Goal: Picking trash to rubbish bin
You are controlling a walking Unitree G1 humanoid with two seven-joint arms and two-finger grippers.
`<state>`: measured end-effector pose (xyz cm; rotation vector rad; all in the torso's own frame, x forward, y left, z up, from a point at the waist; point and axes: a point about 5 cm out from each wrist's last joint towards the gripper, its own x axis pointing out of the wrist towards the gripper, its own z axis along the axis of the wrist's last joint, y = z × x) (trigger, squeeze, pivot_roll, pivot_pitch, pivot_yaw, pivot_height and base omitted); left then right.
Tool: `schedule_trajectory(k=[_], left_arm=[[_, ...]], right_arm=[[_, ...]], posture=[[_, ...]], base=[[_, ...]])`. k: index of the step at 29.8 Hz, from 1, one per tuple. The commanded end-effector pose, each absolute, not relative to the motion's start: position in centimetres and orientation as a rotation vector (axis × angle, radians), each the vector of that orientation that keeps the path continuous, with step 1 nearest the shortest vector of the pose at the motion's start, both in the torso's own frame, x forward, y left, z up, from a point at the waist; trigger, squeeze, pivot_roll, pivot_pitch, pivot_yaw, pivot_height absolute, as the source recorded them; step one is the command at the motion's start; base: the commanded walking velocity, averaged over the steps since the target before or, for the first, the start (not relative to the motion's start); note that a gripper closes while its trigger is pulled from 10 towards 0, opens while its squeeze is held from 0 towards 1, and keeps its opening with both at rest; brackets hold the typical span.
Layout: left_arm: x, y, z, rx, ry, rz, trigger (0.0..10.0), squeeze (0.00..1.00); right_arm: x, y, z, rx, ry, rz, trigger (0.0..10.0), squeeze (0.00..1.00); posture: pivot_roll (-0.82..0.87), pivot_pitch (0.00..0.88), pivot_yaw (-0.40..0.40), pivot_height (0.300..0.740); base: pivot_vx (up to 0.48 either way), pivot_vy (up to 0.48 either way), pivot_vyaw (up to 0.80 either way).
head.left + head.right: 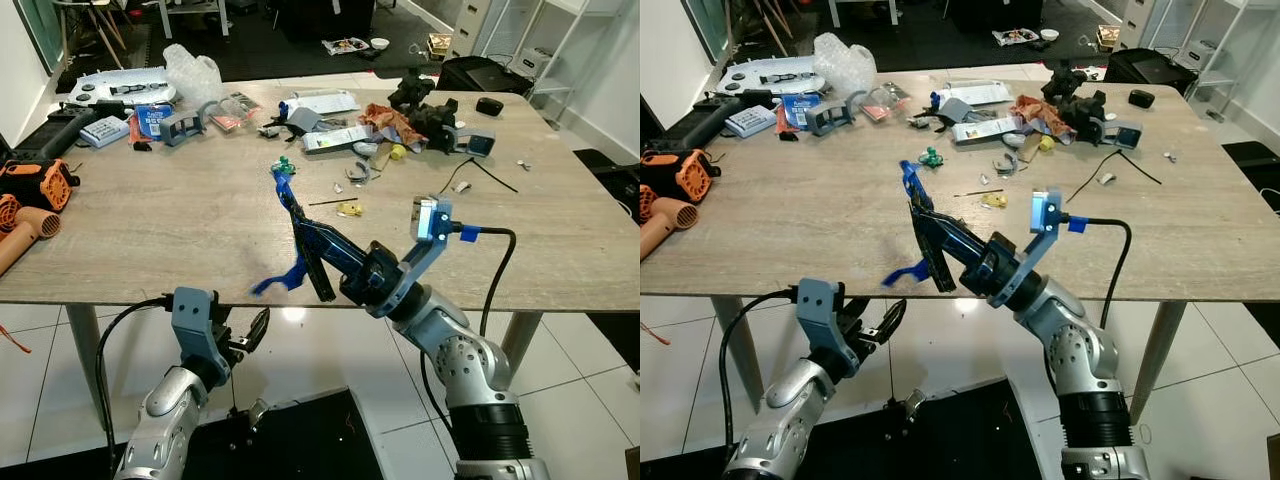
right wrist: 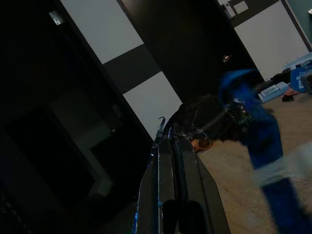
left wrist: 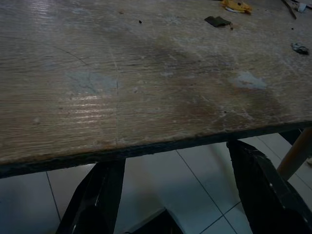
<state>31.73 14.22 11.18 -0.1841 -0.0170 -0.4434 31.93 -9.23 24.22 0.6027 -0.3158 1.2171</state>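
We hold the right end effector (image 1: 312,262) above the near edge of the counter (image 1: 180,230), its two fingers pressed together on a blue strip (image 1: 284,205). One end of the strip rises past the fingertips toward a small green piece (image 1: 285,163); whether the two touch, we cannot tell. The other end hangs as a tail (image 1: 277,280) at the counter's front edge. In the right wrist view the fingers (image 2: 170,185) lie flat against each other and the strip appears as a blur beside them, which fits a pinch on thin, limp material. We judge the raised, tilted arm keeps the strip clear of the counter for carrying.

The left end effector (image 1: 252,335) sits low, below the counter's front edge, with its fingers apart and nothing between them. Its wrist view looks along both fingers (image 3: 97,200) across bare wood, so we judge it is parked out of the working arm's way.

More trash stays at the far side of the counter: a yellow scrap (image 1: 349,209), a crumpled wrapper (image 1: 388,122), a plastic bag (image 1: 192,72) and papers (image 1: 322,103). An orange tool (image 1: 35,184) lies at the left edge.

We cannot identify a bin. We judge the task early: one item is lifted, and its drop-off comes next. The loose tail could snag on the counter edge during the turn.
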Motion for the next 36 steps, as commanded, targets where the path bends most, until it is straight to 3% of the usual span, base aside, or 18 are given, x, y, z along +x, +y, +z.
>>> schedule_trajectory(k=[1,23,28,36], left_arm=[[32.1,13.3,12.8,-0.182,-0.081,-0.491,10.0,0.00],[31.8,13.9,12.0,-0.171,-0.049,-0.468,10.0,0.00],[31.9,14.2,11.9,-0.170,-0.052,-0.439,10.0,0.00],[32.0,14.1,11.8,-0.161,-0.047,-0.436,10.0,0.00]], right_arm=[[31.6,-9.4,24.3,0.598,-0.322,1.215,10.0,0.00],[33.3,-10.3,23.7,0.568,-0.273,0.982,10.0,0.00],[33.6,-10.4,23.4,0.552,-0.252,0.945,10.0,0.00],[35.1,-11.5,22.9,0.521,-0.222,0.783,10.0,0.00]], posture=[[-0.07,0.186,0.011,0.740],[-0.07,0.188,0.012,0.740],[-0.07,0.189,0.012,0.740],[-0.08,0.188,0.010,0.740]], base=[[-0.251,0.000,0.00],[-0.301,0.000,0.00],[0.000,0.000,0.00],[0.000,0.000,-0.80]])
